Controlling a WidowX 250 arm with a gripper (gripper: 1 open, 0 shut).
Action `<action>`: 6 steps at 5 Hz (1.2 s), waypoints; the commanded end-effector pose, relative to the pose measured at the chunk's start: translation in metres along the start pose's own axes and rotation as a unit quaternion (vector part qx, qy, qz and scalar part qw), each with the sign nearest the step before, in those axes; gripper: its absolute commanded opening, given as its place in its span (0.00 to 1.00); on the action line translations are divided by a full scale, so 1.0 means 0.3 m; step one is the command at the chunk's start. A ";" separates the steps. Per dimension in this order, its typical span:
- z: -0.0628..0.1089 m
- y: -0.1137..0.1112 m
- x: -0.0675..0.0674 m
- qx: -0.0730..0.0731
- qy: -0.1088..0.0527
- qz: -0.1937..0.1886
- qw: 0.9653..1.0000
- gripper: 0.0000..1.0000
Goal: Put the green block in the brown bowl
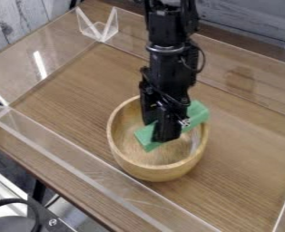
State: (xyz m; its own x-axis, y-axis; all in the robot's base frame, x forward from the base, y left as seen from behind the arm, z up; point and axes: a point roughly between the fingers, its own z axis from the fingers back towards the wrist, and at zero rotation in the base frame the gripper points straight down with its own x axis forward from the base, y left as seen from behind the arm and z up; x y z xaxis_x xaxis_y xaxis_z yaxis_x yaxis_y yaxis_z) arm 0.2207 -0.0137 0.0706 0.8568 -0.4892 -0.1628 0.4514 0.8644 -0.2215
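The brown bowl [123,149] sits on the wooden table near the front middle. Inside it the green block [196,114] lies tilted, one end up by the right rim and the other down in the bowl. My black gripper [166,132] points steeply down into the bowl and its fingers straddle the block's middle. The jaws stand partly apart at the block's width; I cannot tell whether they still press on it.
Clear acrylic walls [24,122] ring the wooden table. A clear acrylic stand [99,25] sits at the back left. A dark cable [36,216] lies at the bottom left, outside the wall.
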 end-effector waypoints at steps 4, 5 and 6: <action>0.021 0.044 0.018 -0.013 -0.042 0.028 0.999 0.00; 0.013 0.054 0.018 -0.015 -0.044 0.057 0.997 0.00; 0.007 0.063 0.018 -0.017 -0.046 0.086 0.995 0.00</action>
State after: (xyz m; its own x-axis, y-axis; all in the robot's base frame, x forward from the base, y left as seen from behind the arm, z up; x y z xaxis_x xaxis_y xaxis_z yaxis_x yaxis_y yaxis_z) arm 0.2286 -0.0017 0.0614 0.9342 -0.3278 -0.1409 0.2884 0.9262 -0.2429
